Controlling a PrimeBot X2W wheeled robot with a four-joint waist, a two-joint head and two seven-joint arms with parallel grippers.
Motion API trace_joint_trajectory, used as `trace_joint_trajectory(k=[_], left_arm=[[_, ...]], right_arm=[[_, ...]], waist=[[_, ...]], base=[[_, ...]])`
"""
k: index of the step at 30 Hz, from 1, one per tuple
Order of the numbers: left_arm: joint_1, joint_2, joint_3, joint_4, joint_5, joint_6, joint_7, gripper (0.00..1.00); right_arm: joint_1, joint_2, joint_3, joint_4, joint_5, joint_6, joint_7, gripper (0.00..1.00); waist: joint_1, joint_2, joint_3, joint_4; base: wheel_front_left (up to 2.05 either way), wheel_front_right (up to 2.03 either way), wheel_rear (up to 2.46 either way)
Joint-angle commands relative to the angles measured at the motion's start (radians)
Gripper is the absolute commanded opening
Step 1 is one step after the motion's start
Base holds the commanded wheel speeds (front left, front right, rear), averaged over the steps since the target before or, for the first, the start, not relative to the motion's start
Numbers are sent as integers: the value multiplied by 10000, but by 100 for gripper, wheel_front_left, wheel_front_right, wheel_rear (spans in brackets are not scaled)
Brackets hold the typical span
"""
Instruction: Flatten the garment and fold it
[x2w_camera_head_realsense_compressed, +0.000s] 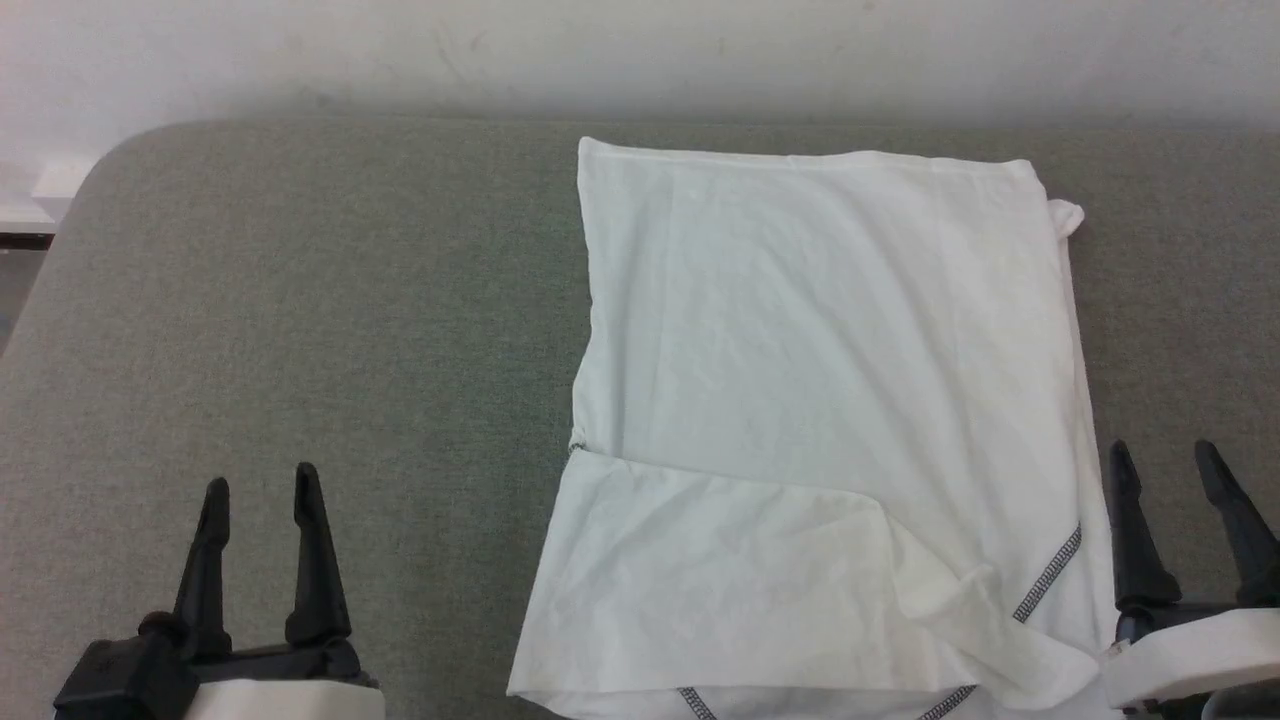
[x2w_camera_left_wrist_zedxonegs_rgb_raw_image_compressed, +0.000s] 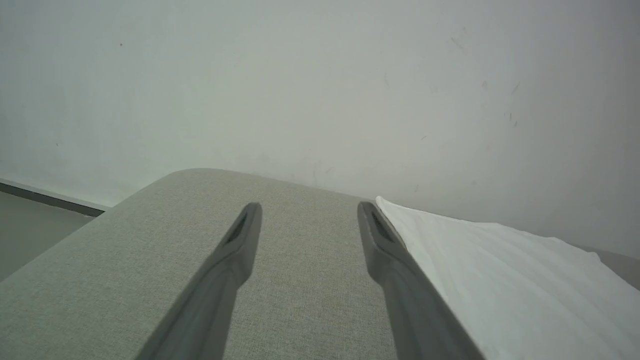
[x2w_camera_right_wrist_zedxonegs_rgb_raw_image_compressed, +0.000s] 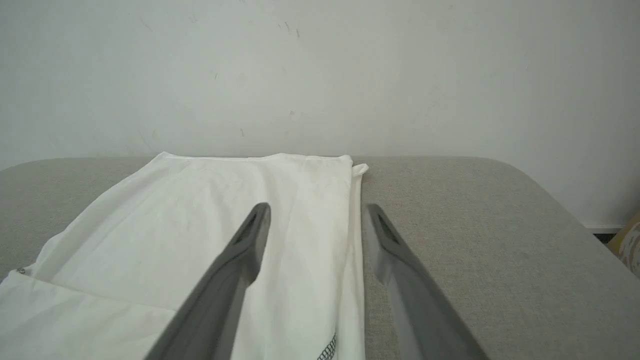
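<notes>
Starting at our left fingers, we find them spread wide and grasping nothing, poised over the bare grey surface well to the left of the cloth. In the left wrist view only woven padding lies between them, with a white corner showing past the right-hand one.

Our right fingers are likewise released and empty. They sit just beside the near right edge of the garment. In the right wrist view one finger lines up over the white fabric and the other over the grey cover, so the pair straddles that edge. They are well above it, not touching it.

The garment lies on the right half of the surface, reaching back almost to the wall. It makes a fairly tidy rectangle: the far part is smooth and flat, with straight left and far edges and a small tab poking out at the far right corner. At the near end a flap lies across it, its corner turned and rumpled next to the zigzag stitching.

We judge the flattening largely done and the folding begun. What is left, as we read it, is smoothing that near corner and making the closing folds.
</notes>
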Motion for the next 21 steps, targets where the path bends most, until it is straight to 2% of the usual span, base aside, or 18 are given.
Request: trace_joint_trajectory(k=[1, 6, 10, 16, 21], left_arm=[[61, -56, 91, -7, 125, -108, -48, 100], [-118, -490, 438, 103, 706, -773, -48, 100], [-336, -749, 644, 61, 974, -1156, -49, 100], [-797, -1061, 854, 1, 1171, -1692, -49, 100], [-1251, -1269, 1061, -80, 1394, -2065, -49, 100]], right_arm=[[19, 13, 14, 36, 79, -11, -68, 100], [-425, 13, 19, 48, -41, -11, 57, 100], [-1383, 13, -64, -197, -125, -11, 466, 100], [-3530, -16, 37, -760, -668, -11, 1910, 100], [-5551, -706, 17, -517, -347, -11, 3200, 100]], waist=[[1, 0, -5, 12], [1, 0, 157, -62], [1, 0, 542, -189], [1, 0, 1424, -307], [1, 0, 2221, -339]], base=[[0, 0, 0], [0, 0, 0], [0, 0, 0], [0, 0, 0], [0, 0, 0]])
